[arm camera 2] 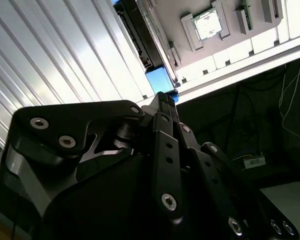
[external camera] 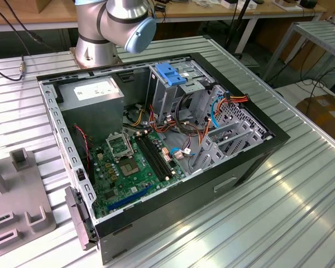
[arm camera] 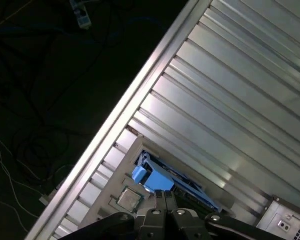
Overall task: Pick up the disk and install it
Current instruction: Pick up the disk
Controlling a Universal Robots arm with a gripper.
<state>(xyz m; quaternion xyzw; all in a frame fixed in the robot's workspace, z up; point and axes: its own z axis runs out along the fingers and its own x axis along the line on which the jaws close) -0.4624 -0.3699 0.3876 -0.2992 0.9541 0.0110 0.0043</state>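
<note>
The disk (arm camera: 162,177) is a dark slab in a blue plastic carrier. It stands on edge in a grey fixture (arm camera: 112,175) by the edge of the ribbed metal table. In the second wrist view the disk (arm camera 2: 140,35) shows its dark side, with the blue carrier at its near end. My gripper (arm camera: 164,194) hangs just over that blue end, its black fingers pressed together with nothing between them. The fingertips (arm camera 2: 162,100) line up with the carrier's corner; whether they touch it I cannot tell.
An open computer case (external camera: 279,142) lies on the table (external camera: 301,212), with a blue ridged handle (external camera: 170,72) on its drive cage and the arm's base behind it. The grey fixture (external camera: 17,190) also holds a processor chip (arm camera 2: 208,24). Past the table edge lies dark floor with cables (arm camera: 40,100).
</note>
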